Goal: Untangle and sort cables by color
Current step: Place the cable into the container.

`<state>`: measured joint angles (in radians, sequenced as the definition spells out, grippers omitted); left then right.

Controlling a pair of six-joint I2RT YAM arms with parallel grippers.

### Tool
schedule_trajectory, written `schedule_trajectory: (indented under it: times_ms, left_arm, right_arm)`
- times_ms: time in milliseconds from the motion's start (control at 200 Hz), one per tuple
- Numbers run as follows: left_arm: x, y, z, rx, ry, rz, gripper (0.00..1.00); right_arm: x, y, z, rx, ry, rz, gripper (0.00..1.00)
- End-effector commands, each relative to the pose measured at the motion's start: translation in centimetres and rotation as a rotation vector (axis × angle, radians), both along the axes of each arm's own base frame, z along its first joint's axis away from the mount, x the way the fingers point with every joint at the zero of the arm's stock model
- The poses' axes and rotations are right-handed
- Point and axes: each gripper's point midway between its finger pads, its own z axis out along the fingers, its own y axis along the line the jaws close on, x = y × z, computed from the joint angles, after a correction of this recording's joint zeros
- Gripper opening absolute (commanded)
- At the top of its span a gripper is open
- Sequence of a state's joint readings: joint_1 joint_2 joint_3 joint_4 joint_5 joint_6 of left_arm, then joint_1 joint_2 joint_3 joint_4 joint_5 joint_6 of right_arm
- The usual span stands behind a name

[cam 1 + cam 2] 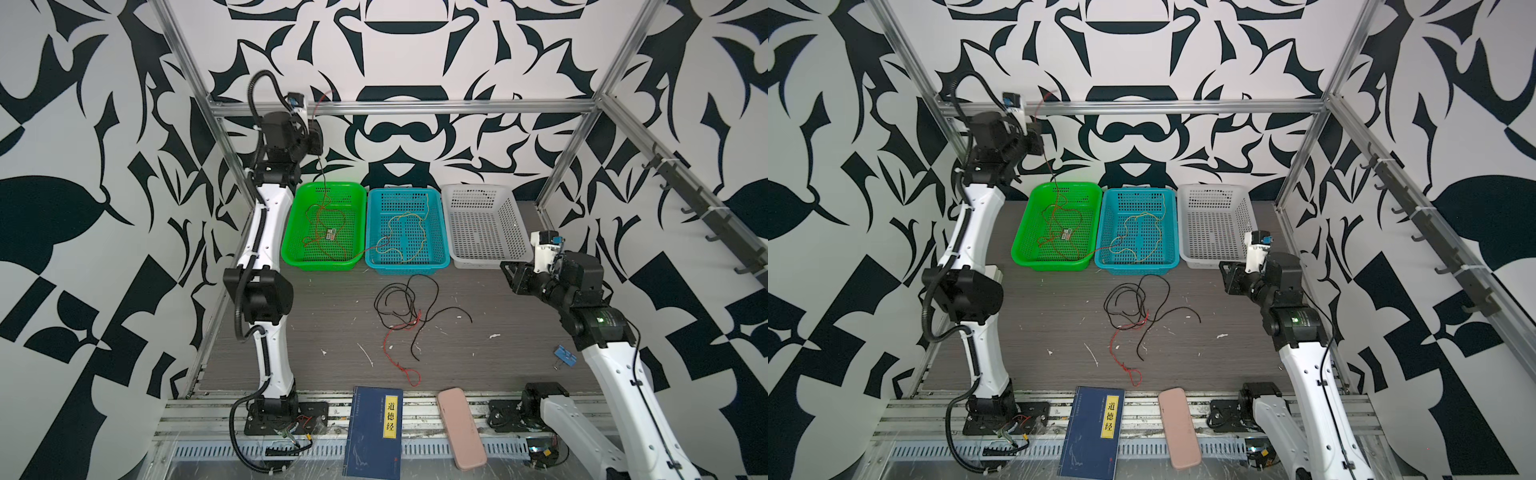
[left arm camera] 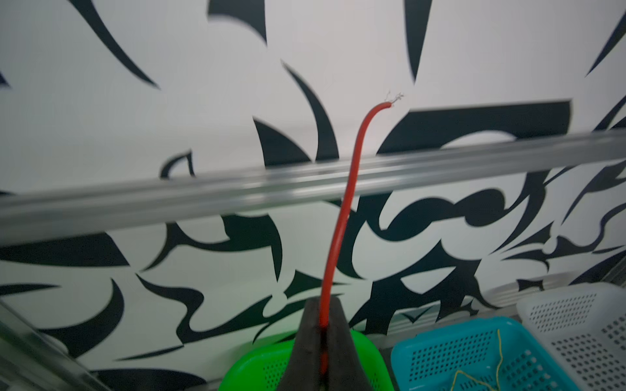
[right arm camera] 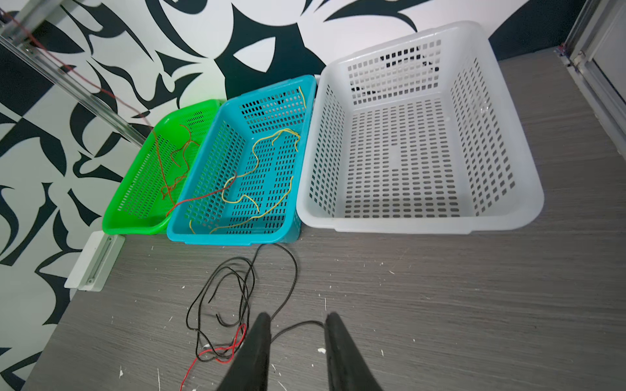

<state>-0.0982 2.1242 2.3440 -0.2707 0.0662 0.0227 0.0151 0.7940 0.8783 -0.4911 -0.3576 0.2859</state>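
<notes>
My left gripper (image 2: pixel 321 306) is raised high by the back rail, shut on a red cable (image 2: pixel 342 216). The cable's frayed end sticks up past the fingers. In a top view this cable hangs from the left gripper (image 1: pixel 313 135) down into the green basket (image 1: pixel 316 264), and a loop trails over into the blue basket (image 1: pixel 407 264). Pale yellow cables (image 1: pixel 405 232) lie in the blue basket. Black cables (image 1: pixel 399 299) lie tangled on the table with another red cable (image 1: pixel 392 349). My right gripper (image 3: pixel 294 320) hovers open over a black strand at the tangle's right side.
A white basket (image 1: pixel 511 216) with nothing in it stands right of the blue one. A dark blue book (image 1: pixel 374 432) and a pink case (image 1: pixel 461 428) lie at the front edge. A small blue clip (image 1: pixel 565 355) sits near the right arm. White scraps dot the table.
</notes>
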Motion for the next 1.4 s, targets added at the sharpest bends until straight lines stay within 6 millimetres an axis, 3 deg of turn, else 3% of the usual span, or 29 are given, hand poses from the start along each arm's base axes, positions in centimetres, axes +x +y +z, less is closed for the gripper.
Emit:
schedule_trajectory:
  times_ms: [0, 190, 345, 405, 435, 485, 580, 605, 760, 920, 1045, 1135, 1185, 1296, 1341, 1396]
  left_arm:
    - [1.1, -0.4, -2.1, 0.028, 0.002, 0.021, 0.00]
    - [3.6, -0.4, -11.8, 0.041, 0.203, 0.039, 0.00]
    - [3.7, 0.1, -18.8, 0.045, 0.373, 0.071, 0.00]
    - [3.3, 0.2, -21.3, 0.038, 0.435, 0.078, 0.06]
    - [3.0, 0.3, -22.5, 0.033, 0.467, 0.085, 0.15]
    - [2.5, 0.4, -24.2, 0.020, 0.510, 0.087, 0.40]
    - [1.6, 0.4, -26.4, -0.003, 0.566, 0.088, 0.96]
    - [1.4, 0.3, -26.6, -0.010, 0.571, 0.084, 1.00]
    - [-0.2, -0.8, -24.1, -0.047, 0.508, 0.010, 1.00]
    - [-3.9, -1.0, -21.0, -0.072, 0.467, -0.020, 0.99]
    - [-6.2, -0.4, -20.2, -0.028, 0.455, -0.014, 1.00]
    - [-7.5, -0.8, -18.0, -0.020, 0.441, -0.058, 1.00]
    - [-8.5, -2.1, -16.1, -0.042, 0.409, -0.132, 1.00]
    - [-12.3, -8.0, -11.7, 0.039, 0.250, -0.449, 0.99]
    - [-14.2, -10.2, -11.2, 0.144, 0.207, -0.566, 0.99]
    - [-15.4, -11.6, -11.3, 0.256, 0.189, -0.641, 0.99]
  right_arm:
    - [-0.4, 0.1, -0.1, -0.012, -0.008, 0.008, 0.31]
    - [-0.6, 0.1, -0.7, -0.021, 0.003, 0.013, 0.31]
    - [-0.5, 0.0, -1.1, -0.019, 0.006, 0.009, 0.31]
    - [-0.4, 0.0, -1.3, -0.014, 0.007, 0.008, 0.31]
    - [-0.4, 0.1, -1.4, -0.012, 0.008, 0.008, 0.31]
    - [-0.3, 0.1, -1.6, -0.009, 0.011, 0.008, 0.30]
    - [-0.2, 0.2, -1.8, -0.005, 0.018, 0.012, 0.30]
    - [-0.2, 0.2, -1.8, -0.005, 0.020, 0.014, 0.30]
    - [-0.1, 0.1, -2.1, -0.008, 0.027, 0.011, 0.30]
    - [0.0, 0.2, -2.7, 0.000, 0.034, 0.008, 0.30]
    - [0.2, 0.4, -3.1, 0.010, 0.044, 0.019, 0.30]
    - [0.3, 0.6, -3.1, 0.016, 0.047, 0.029, 0.30]
    - [0.3, 0.6, -2.9, 0.017, 0.044, 0.031, 0.30]
    - [0.5, 0.7, -2.9, 0.022, 0.044, 0.030, 0.30]
    - [0.5, 0.7, -3.0, 0.025, 0.047, 0.035, 0.30]
    - [0.5, 0.8, -3.1, 0.030, 0.053, 0.039, 0.30]
